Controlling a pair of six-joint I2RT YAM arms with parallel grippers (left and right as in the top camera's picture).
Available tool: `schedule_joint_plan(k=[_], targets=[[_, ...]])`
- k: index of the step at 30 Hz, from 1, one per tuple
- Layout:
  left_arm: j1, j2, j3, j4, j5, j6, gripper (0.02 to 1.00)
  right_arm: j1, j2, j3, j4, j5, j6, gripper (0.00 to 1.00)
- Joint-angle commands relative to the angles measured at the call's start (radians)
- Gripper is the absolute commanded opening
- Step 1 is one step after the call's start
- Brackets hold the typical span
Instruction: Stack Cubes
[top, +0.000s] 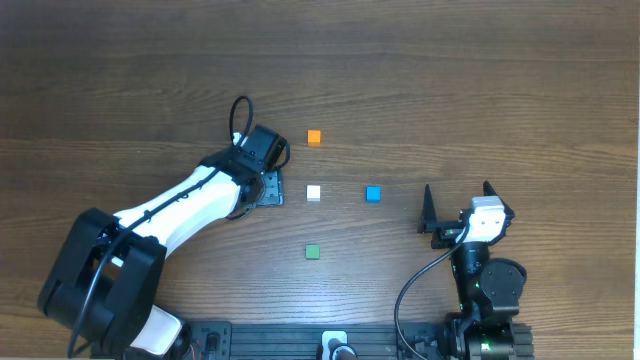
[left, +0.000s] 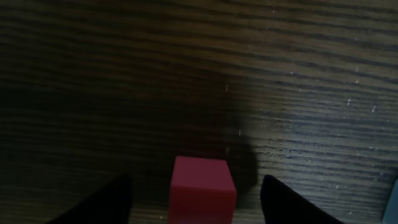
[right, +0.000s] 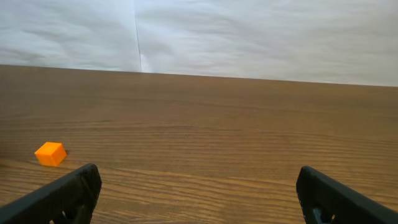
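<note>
A red cube (left: 202, 188) rests on the wooden table between the fingers of my left gripper (left: 196, 208), which is open with a gap on each side of the cube. From above, the left gripper (top: 268, 186) is low over the table just left of a white cube (top: 314, 192) and covers the red cube. An orange cube (top: 314, 137) lies behind the white one, a blue cube (top: 373, 193) to its right and a green cube (top: 312, 252) in front. My right gripper (top: 455, 208) stands open and empty at the right, with the orange cube (right: 50, 153) far off.
The wooden table (top: 480, 80) is bare beyond the cubes. A white backdrop (right: 249, 37) rises behind the table's far edge. The arm bases and a black rail (top: 330, 340) run along the near edge.
</note>
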Motion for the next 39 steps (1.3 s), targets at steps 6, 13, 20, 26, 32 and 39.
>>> schedule_joint_plan(k=[6, 13, 20, 26, 32, 39], targets=[[-0.005, 0.011, 0.020, 0.002, -0.016, -0.005, 0.516, -0.007, -0.009, -0.006, -0.001, -0.012, -0.001, 0.993], [-0.005, 0.012, 0.020, 0.002, -0.023, -0.001, 0.408, -0.007, -0.009, -0.006, -0.001, -0.012, -0.002, 0.993], [-0.006, 0.011, 0.020, 0.032, -0.034, 0.013, 0.156, -0.007, -0.009, -0.006, -0.001, -0.012, -0.001, 0.991], [-0.052, -0.023, 0.055, 0.016, -0.038, -0.018, 0.104, -0.007, -0.009, -0.006, -0.001, -0.012, -0.001, 0.993], [-0.155, -0.022, 0.270, -0.206, -0.098, -0.116, 0.097, -0.007, -0.009, -0.006, -0.001, -0.012, -0.001, 0.993], [-0.245, 0.039, 0.401, -0.261, -0.097, -0.179, 0.104, -0.007, -0.009, -0.006, -0.001, -0.012, -0.001, 0.993]])
